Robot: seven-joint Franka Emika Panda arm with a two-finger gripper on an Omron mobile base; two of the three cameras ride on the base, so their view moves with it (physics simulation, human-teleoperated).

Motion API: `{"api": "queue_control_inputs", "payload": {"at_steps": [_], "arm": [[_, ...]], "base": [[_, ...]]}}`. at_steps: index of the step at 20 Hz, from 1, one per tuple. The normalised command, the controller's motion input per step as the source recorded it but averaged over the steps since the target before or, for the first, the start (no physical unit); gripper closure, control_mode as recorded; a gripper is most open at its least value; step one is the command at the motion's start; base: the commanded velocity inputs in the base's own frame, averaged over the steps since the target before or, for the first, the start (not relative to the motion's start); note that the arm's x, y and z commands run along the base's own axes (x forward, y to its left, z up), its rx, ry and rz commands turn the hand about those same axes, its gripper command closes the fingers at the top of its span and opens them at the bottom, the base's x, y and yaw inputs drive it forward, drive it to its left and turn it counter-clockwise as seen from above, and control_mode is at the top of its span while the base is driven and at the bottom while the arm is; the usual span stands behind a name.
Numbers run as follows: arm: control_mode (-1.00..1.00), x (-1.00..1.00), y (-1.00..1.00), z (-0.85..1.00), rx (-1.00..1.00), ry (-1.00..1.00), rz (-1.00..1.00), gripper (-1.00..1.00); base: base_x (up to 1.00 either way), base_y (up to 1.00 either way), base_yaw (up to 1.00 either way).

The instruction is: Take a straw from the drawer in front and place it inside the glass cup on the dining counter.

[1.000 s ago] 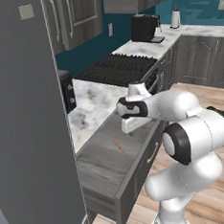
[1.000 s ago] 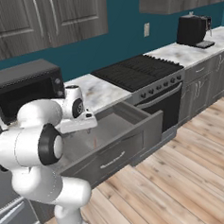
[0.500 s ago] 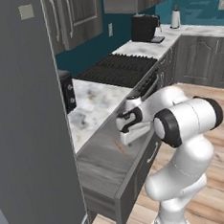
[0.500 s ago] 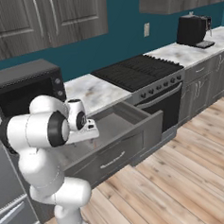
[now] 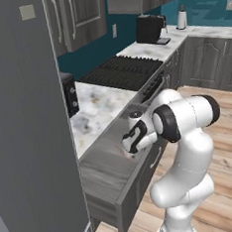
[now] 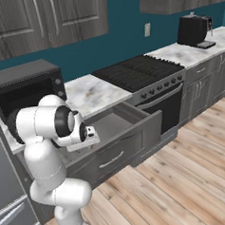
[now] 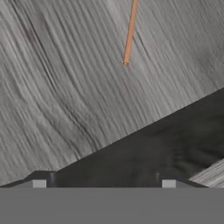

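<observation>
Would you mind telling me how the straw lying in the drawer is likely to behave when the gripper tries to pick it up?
The straw looks thin and straight, so probably light and fairly stiff. Lying flat on the drawer floor, it may roll or slide from closing fingers. Its slimness leaves little to grip.

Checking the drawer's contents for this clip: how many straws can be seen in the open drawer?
1. A thin orange-brown straw lies flat on the floor of the open dark grey wood-grain drawer, ahead of the gripper. The arm covers part of the drawer in the base views, so more may be hidden.
</observation>
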Motion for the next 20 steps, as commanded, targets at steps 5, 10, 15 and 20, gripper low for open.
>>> {"api": "queue_control_inputs", "payload": {"at_steps": [5,10,15,20], "arm": [[-1.0,0.34,0.0,-0.36,0.0,-0.12,0.0,-1.0],[-1.0,-0.15,-0.01,-0.44,0.0,-0.1,0.0,-1.0],[-1.0,-0.75,-0.13,-0.48,0.01,-0.1,0.0,-1.0],[-1.0,-0.86,-0.37,-0.27,0.06,-0.07,0.0,-1.0]], "base": [[0.0,0.0,0.0],[0.0,0.0,0.0],[0.0,0.0,0.0],[0.0,0.0,0.0]]}}
